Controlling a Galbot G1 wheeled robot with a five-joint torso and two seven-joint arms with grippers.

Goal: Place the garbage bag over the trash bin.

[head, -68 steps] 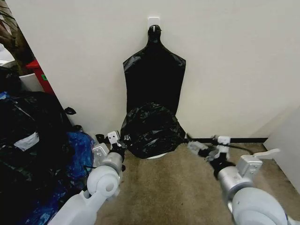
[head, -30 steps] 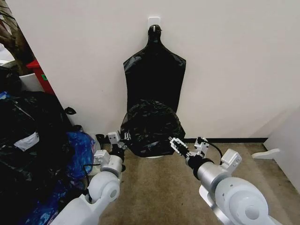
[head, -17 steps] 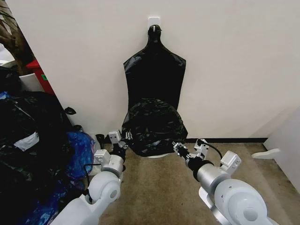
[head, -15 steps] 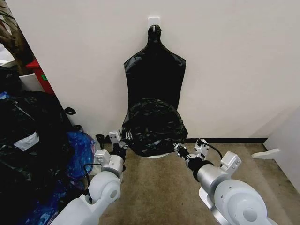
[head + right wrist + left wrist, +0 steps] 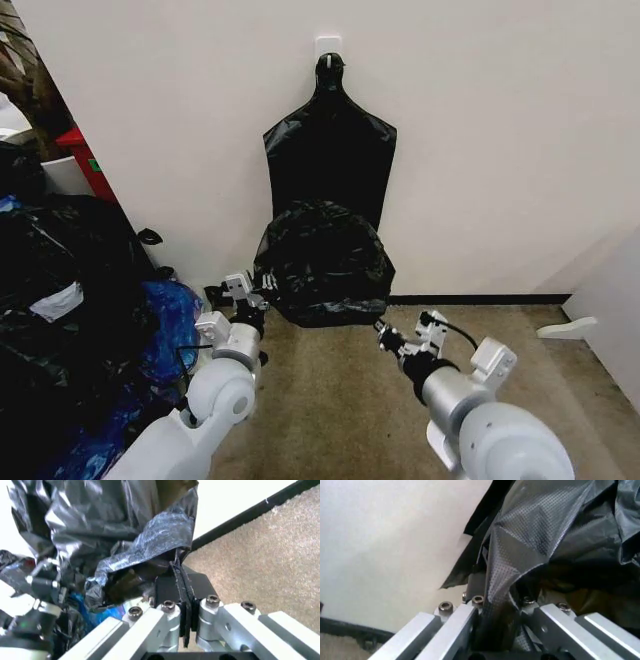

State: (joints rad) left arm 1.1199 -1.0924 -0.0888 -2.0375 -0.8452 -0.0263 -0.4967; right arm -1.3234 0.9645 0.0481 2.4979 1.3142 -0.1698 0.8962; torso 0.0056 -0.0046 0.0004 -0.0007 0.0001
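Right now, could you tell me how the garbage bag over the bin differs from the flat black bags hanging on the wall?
The garbage bag is crinkled and billowed out near the floor; the hanging bags lie flat, bunched to a narrow neck at a wall hook. The left gripper and right gripper pinch the garbage bag's edges; nothing touches the hanging bags. Both are glossy black plastic.

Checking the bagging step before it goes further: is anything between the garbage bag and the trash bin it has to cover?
Nothing visible. The garbage bag already drapes where the bin stands by the wall; the bin is hidden under it. The left gripper and right gripper each pinch its lower edge.
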